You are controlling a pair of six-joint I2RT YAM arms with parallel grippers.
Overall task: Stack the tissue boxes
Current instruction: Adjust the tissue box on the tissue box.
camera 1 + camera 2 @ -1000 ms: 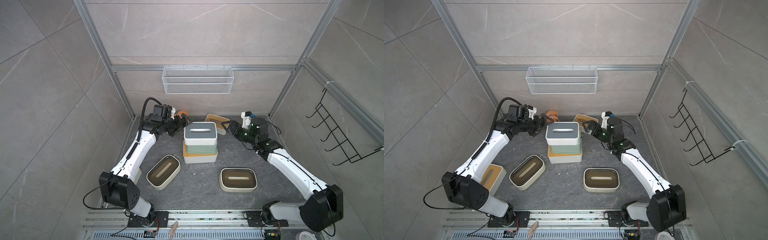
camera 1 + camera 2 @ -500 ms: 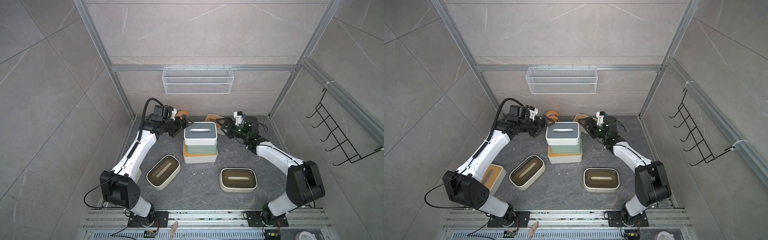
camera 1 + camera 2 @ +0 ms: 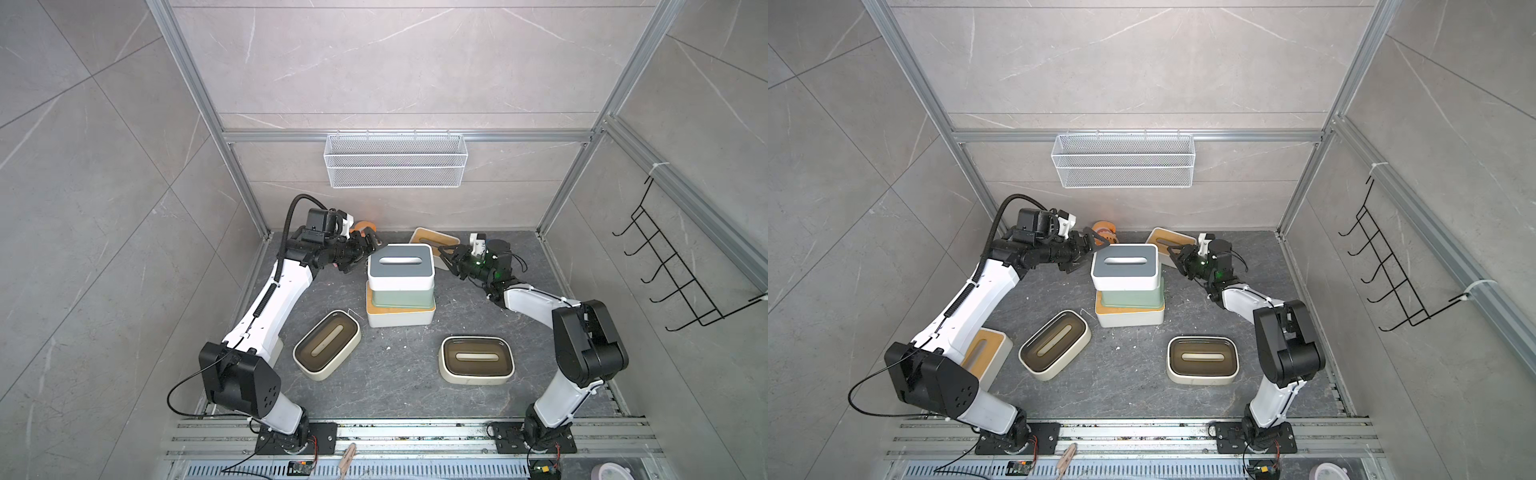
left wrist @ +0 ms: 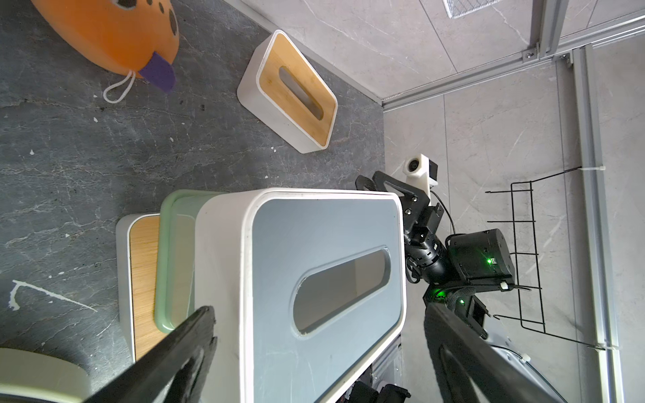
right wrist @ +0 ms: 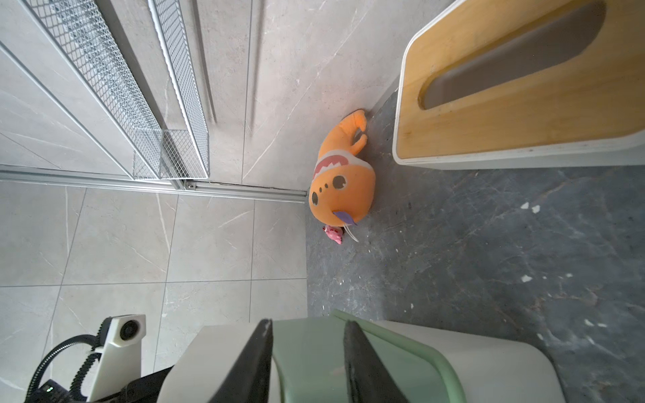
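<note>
Centre frame, a grey-lidded white tissue box [image 3: 401,268] tops a mint green box [image 3: 401,297] and a bamboo-lidded white box [image 3: 401,319]; left end effector [image 3: 365,253] is spread beside it, right end effector [image 3: 445,258] partly open, closing

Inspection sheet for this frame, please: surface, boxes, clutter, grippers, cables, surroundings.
Surface: dark tabletop, white specks.
Job's things: grey-lid box on mint box on bottom bamboo-lid box; loose: left cream box, right cream box, back bamboo-lid box, side bamboo-lid box.
Clutter: orange fish toy by back wall.
Grippers: left gripper open at grey-lid box; right gripper closing, empty.
Cables: black hose arches over left arm.
Surroundings: wire basket, hook rack on walls.
</note>
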